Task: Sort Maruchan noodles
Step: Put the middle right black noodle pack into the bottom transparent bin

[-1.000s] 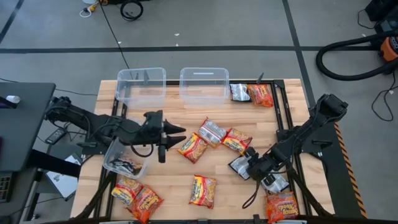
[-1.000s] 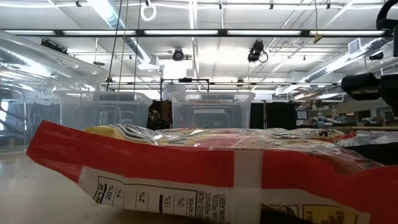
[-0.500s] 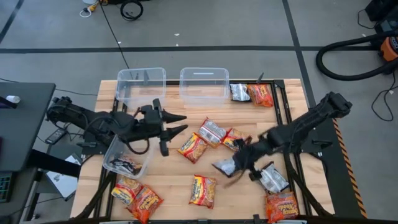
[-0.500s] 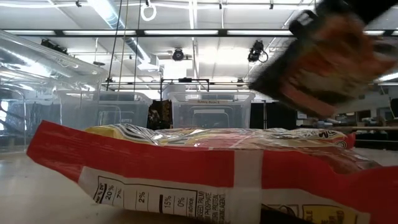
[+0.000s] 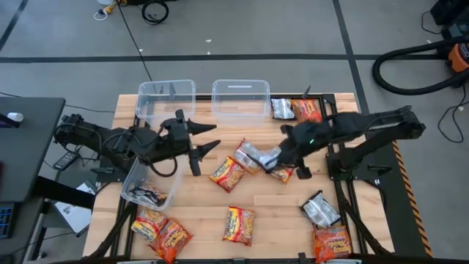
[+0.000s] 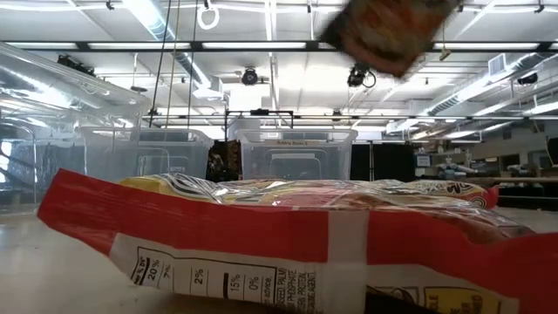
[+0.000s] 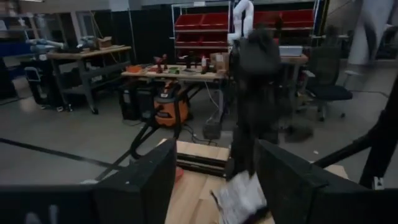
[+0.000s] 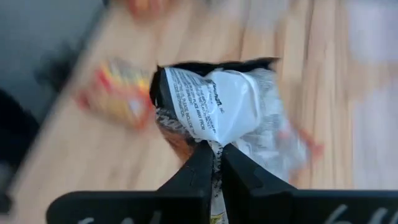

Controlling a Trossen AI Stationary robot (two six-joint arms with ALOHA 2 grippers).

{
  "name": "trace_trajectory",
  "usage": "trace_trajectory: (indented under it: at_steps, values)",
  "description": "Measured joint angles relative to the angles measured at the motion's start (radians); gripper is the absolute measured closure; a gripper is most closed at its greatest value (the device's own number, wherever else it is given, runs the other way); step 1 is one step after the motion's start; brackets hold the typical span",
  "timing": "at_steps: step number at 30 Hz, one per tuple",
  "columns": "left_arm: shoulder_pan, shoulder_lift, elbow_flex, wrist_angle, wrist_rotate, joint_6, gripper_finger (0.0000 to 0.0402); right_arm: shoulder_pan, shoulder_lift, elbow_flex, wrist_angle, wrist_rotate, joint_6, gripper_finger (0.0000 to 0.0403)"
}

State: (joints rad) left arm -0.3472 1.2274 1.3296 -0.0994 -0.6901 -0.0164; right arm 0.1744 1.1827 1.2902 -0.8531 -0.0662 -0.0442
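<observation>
My right gripper (image 5: 283, 152) is shut on a silver-black noodle packet (image 5: 269, 158), held in the air above the middle of the table; the packet also shows in the right wrist view (image 8: 217, 115) and blurred at the top of the low view (image 6: 388, 28). My left gripper (image 5: 207, 137) is open and empty, left of the table's middle, its fingers pointing toward the right arm. Orange-red and yellow-red packets (image 5: 228, 173) and another silver-black one (image 5: 250, 154) lie flat on the table under and beside the held packet. My right gripper pinches the silver-black packet by one edge (image 8: 214, 144) between its two fingers. The rest of the packet stands out past the fingertips, its white printed back toward the wrist camera. The packet is lifted clear of the table.
Two clear bins (image 5: 167, 99) (image 5: 240, 98) stand at the far edge; a third bin (image 5: 149, 188) at the left holds a silver-black packet. More packets lie at the far right (image 5: 299, 110), near right (image 5: 320, 209), near middle (image 5: 239, 224) and near left (image 5: 161, 231).
My right gripper has lifted the silver-black packet off the table's near right part and carried it up, toward the far edge and the table's middle. My left gripper has stayed open and drifted a little toward the far edge.
</observation>
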Motion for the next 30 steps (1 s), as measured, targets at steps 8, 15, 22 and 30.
trace_trajectory:
  at_steps: [8,15,22,30]
  values:
    - [0.059,0.001,-0.001,0.039,0.211,-0.002,0.0144,-0.023,-0.079,0.038,0.453,-0.192,0.130,0.0385]
    - [0.159,0.010,-0.001,0.208,0.512,0.063,0.0142,-0.007,-0.078,0.037,0.764,-0.199,0.212,0.0385]
    - [0.254,0.125,-0.002,0.348,0.684,0.060,0.0142,-0.005,-0.033,0.037,1.011,-0.224,0.274,0.0385]
    - [0.257,0.245,-0.002,0.575,0.864,0.039,0.0142,-0.007,0.017,0.036,1.009,-0.190,0.306,0.0385]
